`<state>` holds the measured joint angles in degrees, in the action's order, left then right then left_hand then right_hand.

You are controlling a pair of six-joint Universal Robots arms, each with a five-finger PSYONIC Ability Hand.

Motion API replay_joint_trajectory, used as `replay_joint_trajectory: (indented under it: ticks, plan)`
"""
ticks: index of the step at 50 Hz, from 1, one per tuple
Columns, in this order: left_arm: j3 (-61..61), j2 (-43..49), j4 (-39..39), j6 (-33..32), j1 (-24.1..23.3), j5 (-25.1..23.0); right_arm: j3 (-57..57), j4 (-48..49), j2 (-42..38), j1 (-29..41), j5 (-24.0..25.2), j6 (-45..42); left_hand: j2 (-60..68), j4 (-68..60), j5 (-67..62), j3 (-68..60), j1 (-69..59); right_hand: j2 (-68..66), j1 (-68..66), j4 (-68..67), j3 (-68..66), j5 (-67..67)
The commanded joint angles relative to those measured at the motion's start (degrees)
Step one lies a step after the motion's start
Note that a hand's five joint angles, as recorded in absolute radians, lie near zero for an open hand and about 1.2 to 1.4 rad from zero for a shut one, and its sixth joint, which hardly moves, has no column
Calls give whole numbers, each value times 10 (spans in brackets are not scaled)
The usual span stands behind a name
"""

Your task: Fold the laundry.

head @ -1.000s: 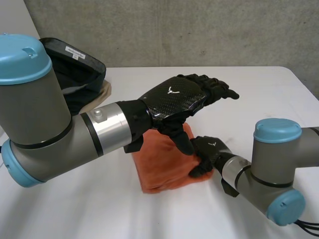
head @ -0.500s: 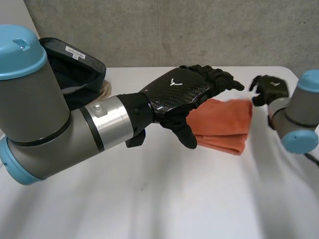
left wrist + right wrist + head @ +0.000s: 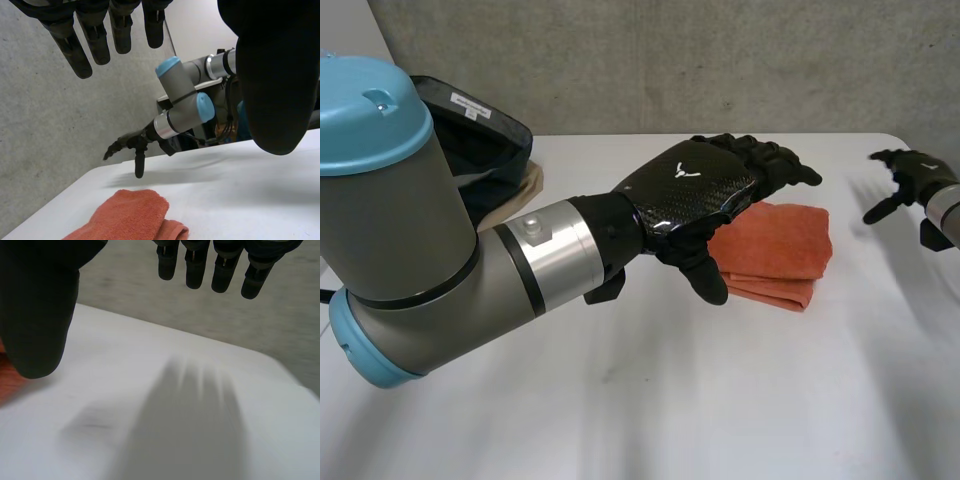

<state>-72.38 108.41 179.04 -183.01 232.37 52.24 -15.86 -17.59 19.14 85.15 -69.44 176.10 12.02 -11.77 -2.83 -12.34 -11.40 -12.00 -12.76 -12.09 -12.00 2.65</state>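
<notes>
A folded orange towel (image 3: 782, 246) lies flat on the white table (image 3: 620, 400), right of centre. My left hand (image 3: 695, 185) hovers above the towel's left end, open with straight fingers and holding nothing. In the left wrist view its thumb (image 3: 277, 85) and fingers (image 3: 95, 35) hang in the air over the towel (image 3: 131, 214). My right hand (image 3: 910, 168) is off to the right of the towel, clear of it, fingers spread and open. In the right wrist view its fingers (image 3: 215, 262) hang above bare table, with a sliver of the towel (image 3: 4, 385) beside the thumb.
A dark open bag (image 3: 470, 140) sits at the table's back left with a beige cloth (image 3: 518, 195) under its edge. A concrete wall runs behind the table. The table's right edge (image 3: 930, 165) lies close to my right hand.
My right hand carried the towel from the front centre to the right, let go of it and drew away further right, opening. The left hand has barely moved.
</notes>
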Motion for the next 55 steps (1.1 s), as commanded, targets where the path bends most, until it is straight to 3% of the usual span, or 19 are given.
replay_joint_trajectory:
  ticks: [1,25,28,31,32,36,48,52,55]
  plan:
    - [-6,0,1,0,-1,-1,-39,-24,31,-8,144,-50,-20,18,28,23,14,20,28,21,20,-26]
    - [-18,5,2,-1,-3,-2,-31,-81,-18,53,221,-131,-20,18,28,23,14,3,10,4,3,-9]
    - [-18,5,2,0,-3,-2,-24,-80,-24,59,219,-131,-20,18,28,23,14,-122,-114,-121,-122,115]
    - [-19,5,2,0,-3,-2,-1,-80,-32,59,212,-126,-20,18,28,23,14,-678,-671,-677,-678,672]
    - [-19,5,2,0,-3,-2,6,-78,-35,60,205,-125,-20,18,28,23,14,-680,-672,-679,-680,674]
    - [-19,6,2,0,-3,-2,42,-61,-44,56,142,-119,-20,18,28,23,14,-680,-672,-679,-680,674]
    - [-11,3,3,0,-3,-2,91,119,-56,14,-194,-21,-20,18,28,23,14,-680,-672,-679,-680,674]
    - [-9,3,3,0,-3,-2,92,142,-56,-3,-242,-21,-20,18,28,23,14,-680,-672,-679,-680,674]
    - [-9,4,3,0,-4,-2,91,152,-58,-18,-245,-21,-20,18,28,23,14,-680,-672,-679,-680,674]
